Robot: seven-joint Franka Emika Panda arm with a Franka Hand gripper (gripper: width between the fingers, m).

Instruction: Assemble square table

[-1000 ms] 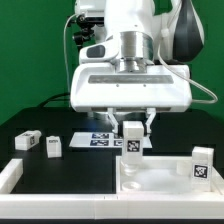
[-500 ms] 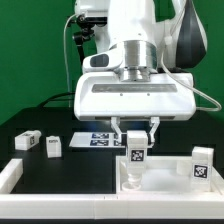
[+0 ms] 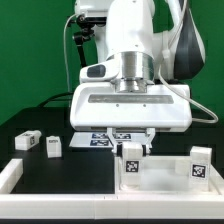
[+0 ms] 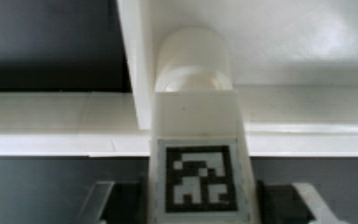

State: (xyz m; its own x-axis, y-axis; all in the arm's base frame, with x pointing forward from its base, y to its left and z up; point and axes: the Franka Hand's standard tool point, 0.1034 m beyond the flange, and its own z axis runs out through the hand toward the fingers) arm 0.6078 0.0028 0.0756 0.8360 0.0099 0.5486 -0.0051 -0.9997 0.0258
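Housing on the wrist sits above the gripper's fingers in the exterior view, so you see both fingers beside the held leg (image 3: 131,154). In the wrist view, which is blurred, the dark fingers (image 4: 115,203) are cut off by the frame. They still sit tight against both sides of that leg, so the claw is clamped on it.

The held leg stands upright over the recessed slab (image 3: 160,182), near its near corner on the exterior view's left. You cannot tell whether its foot touches the recess floor. A second leg (image 3: 203,161) stands upright at the slab's near corner on the exterior view's right.

A third leg (image 3: 28,141) and a fourth leg (image 3: 53,146) sit on the black tabletop (image 3: 70,165) toward its edge on the exterior view's left. The marker board (image 3: 98,140) is partly hidden behind the arm.
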